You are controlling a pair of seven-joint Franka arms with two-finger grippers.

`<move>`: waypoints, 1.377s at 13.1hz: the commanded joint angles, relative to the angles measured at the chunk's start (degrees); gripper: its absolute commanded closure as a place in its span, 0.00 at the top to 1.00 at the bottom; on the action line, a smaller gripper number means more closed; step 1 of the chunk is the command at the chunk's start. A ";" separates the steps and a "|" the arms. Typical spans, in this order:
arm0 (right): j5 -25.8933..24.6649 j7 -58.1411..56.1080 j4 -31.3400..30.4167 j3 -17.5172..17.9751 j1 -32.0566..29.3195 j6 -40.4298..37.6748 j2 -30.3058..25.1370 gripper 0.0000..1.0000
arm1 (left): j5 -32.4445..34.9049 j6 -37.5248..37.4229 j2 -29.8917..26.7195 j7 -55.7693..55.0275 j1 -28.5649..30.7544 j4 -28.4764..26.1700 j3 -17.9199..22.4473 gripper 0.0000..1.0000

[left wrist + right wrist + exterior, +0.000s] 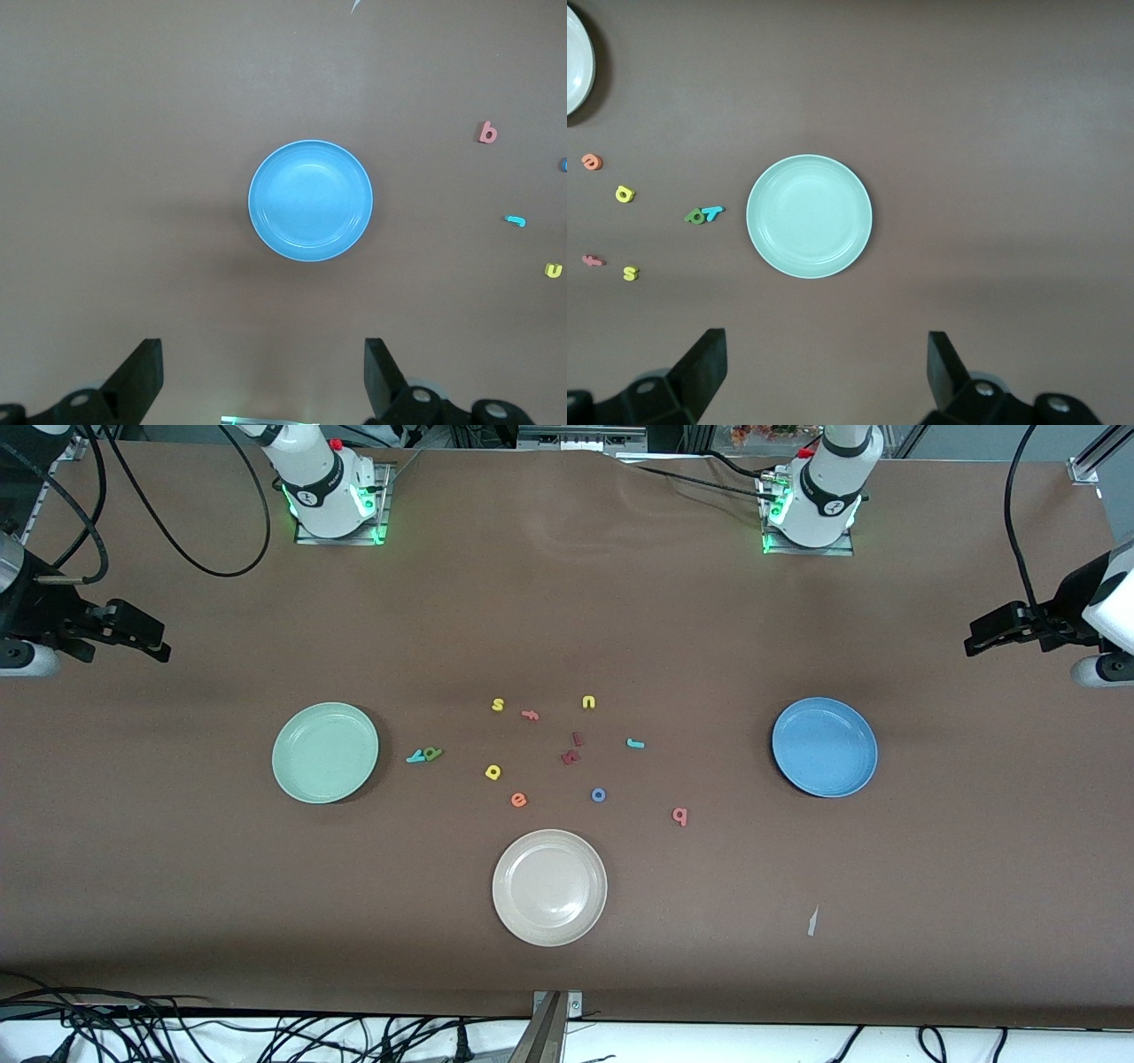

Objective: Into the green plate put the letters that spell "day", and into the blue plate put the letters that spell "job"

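Nothing has been moved yet: both plates are seen bare and all the letters lie on the brown cloth.

The green plate (809,216), round, smooth and rimmed, is set below the right gripper (819,372), whose fingers are spread wide with nothing held. The blue plate (310,200), the same shape, is set below the left gripper (261,376), also wide open and holding nothing.

The small foam letters are found between the plates. The teal y (415,758) and green d (431,753) touch just beside the green plate; the yellow a (493,771) is farther in. The teal j (635,743), ring-shaped blue o (598,794) and pink b (679,815) are nearer the blue plate.
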 commanded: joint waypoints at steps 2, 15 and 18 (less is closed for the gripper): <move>-1.25 0.47 2.75 0.37 -0.29 -1.80 1.01 1.00 | -0.60 0.21 -0.36 1.44 0.68 0.00 -0.27 1.00; -1.34 0.21 3.28 0.28 -0.29 -1.98 1.63 1.00 | -0.68 0.21 -0.36 1.44 0.68 -0.01 -0.36 1.00; -1.25 0.12 3.37 0.28 -0.38 -1.98 1.63 1.00 | -0.68 0.21 -0.36 1.44 0.60 -0.01 -0.27 1.00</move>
